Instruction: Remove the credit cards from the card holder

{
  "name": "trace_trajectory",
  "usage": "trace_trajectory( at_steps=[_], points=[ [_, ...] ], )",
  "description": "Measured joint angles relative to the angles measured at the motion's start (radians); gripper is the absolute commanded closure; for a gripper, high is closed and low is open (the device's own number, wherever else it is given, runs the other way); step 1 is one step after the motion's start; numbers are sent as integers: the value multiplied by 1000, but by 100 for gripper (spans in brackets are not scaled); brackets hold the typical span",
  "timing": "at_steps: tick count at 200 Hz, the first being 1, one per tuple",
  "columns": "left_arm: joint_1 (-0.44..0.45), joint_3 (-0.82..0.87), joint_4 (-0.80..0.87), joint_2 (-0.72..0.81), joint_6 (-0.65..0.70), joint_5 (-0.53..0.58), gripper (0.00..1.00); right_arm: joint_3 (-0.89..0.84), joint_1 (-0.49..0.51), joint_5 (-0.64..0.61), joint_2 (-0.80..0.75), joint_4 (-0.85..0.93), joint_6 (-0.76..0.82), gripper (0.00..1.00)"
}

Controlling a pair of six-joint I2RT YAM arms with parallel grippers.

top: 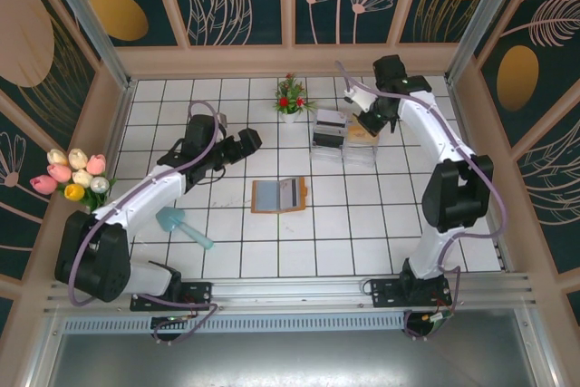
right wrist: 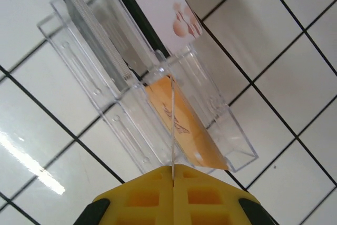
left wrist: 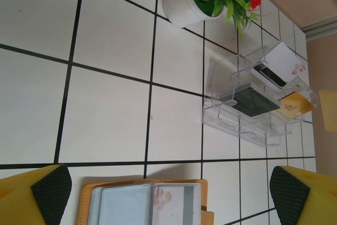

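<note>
now our left gripper hangs wide open, empty, near the open card holder on the tiles, while the right gripper pinches a thin card above the clear tray, probably to drop it.

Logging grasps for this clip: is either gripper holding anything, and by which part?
The right gripper pinches what looks like a thin card, edge-on, by its near edge. The left gripper is open, empty.
</note>
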State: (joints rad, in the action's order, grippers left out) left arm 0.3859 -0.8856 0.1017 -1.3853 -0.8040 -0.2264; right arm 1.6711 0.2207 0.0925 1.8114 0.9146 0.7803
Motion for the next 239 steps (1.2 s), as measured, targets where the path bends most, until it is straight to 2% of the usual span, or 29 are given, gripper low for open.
trace_trajectory(
  at_steps=[63,155,189,211,239],
  points=[
    [0,0,0,-31,4,0,2,86,-11,-67,108,64,49,100],
    [0,0,-1,-40,4,-20,2,92,-11,-66,105,65,84,100],
    [0,0,-10,-40,8,-66,7,62,-11,-32,50,44,119,100],
    [10,-13,-19,-55,17,-83,15,-10,-13,8,-15,1,131,100],
    [81,-114,-7,-150,35,-51,23,-80,-31,67,-66,-59,131,100]
  ],
)
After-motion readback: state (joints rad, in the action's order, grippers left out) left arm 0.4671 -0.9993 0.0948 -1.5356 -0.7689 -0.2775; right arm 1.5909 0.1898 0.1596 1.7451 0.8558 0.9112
